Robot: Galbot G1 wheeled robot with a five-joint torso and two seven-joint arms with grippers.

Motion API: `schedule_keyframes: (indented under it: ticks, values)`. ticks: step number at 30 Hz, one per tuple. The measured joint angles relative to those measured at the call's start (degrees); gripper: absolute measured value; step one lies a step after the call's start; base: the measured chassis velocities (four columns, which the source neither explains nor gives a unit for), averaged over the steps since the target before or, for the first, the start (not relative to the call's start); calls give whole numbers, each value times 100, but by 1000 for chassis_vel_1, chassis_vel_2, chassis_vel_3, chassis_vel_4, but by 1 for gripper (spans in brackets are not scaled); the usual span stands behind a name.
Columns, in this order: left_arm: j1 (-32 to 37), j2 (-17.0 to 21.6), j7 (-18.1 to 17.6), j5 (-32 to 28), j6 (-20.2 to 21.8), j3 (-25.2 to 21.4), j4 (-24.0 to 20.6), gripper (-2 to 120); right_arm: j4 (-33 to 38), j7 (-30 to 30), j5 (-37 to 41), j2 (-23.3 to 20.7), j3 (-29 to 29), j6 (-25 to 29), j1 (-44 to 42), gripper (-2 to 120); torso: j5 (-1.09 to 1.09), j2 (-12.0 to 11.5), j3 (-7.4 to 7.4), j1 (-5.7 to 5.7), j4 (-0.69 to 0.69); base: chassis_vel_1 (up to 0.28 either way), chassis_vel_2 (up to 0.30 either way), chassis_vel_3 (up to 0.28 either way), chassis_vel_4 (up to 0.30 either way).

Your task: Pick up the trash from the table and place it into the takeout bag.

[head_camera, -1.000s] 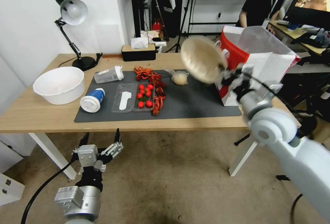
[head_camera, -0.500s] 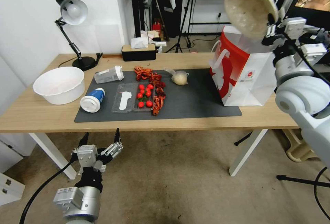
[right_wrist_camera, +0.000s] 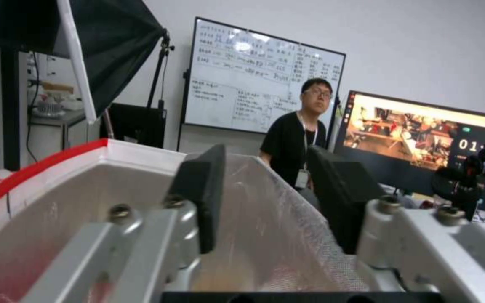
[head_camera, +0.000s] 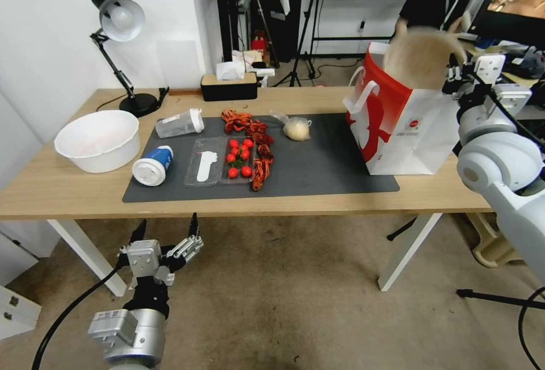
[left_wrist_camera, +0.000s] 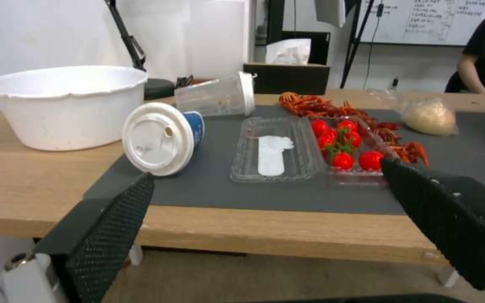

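Note:
The round beige lidded bowl (head_camera: 423,57) is a blur at the open mouth of the takeout bag (head_camera: 411,131), partly inside it. My right gripper (head_camera: 456,75) hangs just beside it at the bag's rim. In the right wrist view, this gripper (right_wrist_camera: 265,153) stands open with nothing between its fingers, over the bag's white inside (right_wrist_camera: 57,189). On the mat (head_camera: 323,168) lie the blue-and-white cup (head_camera: 153,165), the clear capped cup (head_camera: 180,123) and the small knotted bag (head_camera: 296,129). My left gripper (head_camera: 164,234) waits open below the table's front edge (head_camera: 68,194).
A white basin (head_camera: 99,140) and a desk lamp (head_camera: 119,18) stand at the table's left, with a tissue box (head_camera: 229,86) at the back. A clear tray of tomatoes (head_camera: 238,157) and crayfish shells (head_camera: 250,123) lie mid-mat. A person stands behind the bag.
My right arm carried the bowl from beside the bag to high above it, then came down to the bag's mouth. The bowl now sits lower, partly in the bag. The left arm stayed still.

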Motion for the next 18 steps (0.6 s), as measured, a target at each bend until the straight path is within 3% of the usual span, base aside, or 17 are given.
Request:
schedule_keyframes:
  ticks: [1, 2, 6, 9, 14, 18]
  values:
    - [-1, -1, 0, -1, -1, -1, 3, 100, 1, -1, -9, 1, -2, 1, -1, 43, 0, 0, 0, 0, 0, 0, 0, 0, 0]
    - [-5, -16, 1, -4, -6, -3, 11, 100, 10, -17, -34, 9, -9, 59, -4, 53, 0, 0, 0, 0, 0, 0, 0, 0, 0]
    - [-4, -22, 3, -4, -10, 0, 15, 100, 32, -155, 21, 7, -9, 244, -11, 63, 0, 0, 0, 0, 0, 0, 0, 0, 0]
    - [-1, -26, 10, -4, -15, 5, 24, 100, 137, -377, 341, 7, -18, 664, -43, 76, 0, 0, 0, 0, 0, 0, 0, 0, 0]
    - [0, -34, 15, -4, -20, 6, 25, 100, 442, -588, 980, 37, -26, 926, -144, 93, -1, 0, 0, 0, 0, 0, 0, 0, 0]
    - [3, -35, 17, -4, -31, 0, 21, 100, 797, -1002, 1421, 72, -15, 1154, -492, 100, -1, 0, 0, 0, 1, 0, 0, 0, 0]
